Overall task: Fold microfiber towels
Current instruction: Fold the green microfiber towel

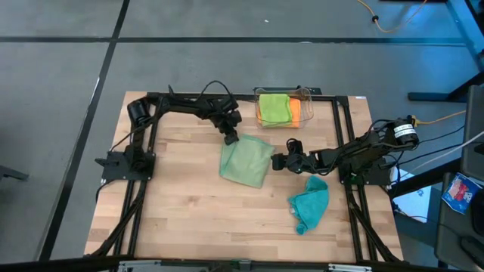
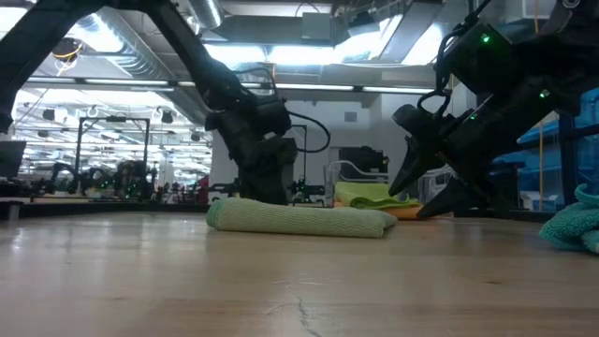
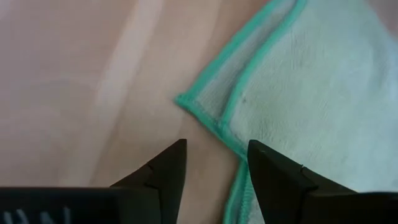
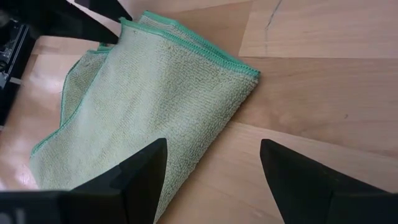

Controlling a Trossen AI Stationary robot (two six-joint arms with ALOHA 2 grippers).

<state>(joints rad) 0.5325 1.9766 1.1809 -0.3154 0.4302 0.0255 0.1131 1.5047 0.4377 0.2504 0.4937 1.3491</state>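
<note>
Taking the middle of the table (image 1: 189, 219) as the dial centre in the high view, the teal towel (image 1: 310, 204) lies crumpled at about four o'clock, nearest the front edge and untouched, so it looks like the work left to do. Farther in, just past centre toward one o'clock, the pale sage towel (image 1: 246, 160) lies doubled over, its edges stacked but skewed, which I judge a fold partly done. The right gripper (image 1: 281, 162) sits just beside its three o'clock edge, fingers spread wide and holding nothing. The left gripper (image 1: 231, 138) hangs over its eleven o'clock corner, fingers parted and empty. Farthest back, at one o'clock, the lime green towel (image 1: 274, 106) rests folded on the orange towel (image 1: 294, 112) in the clear plastic bin (image 1: 311, 96), apparently finished.
</note>
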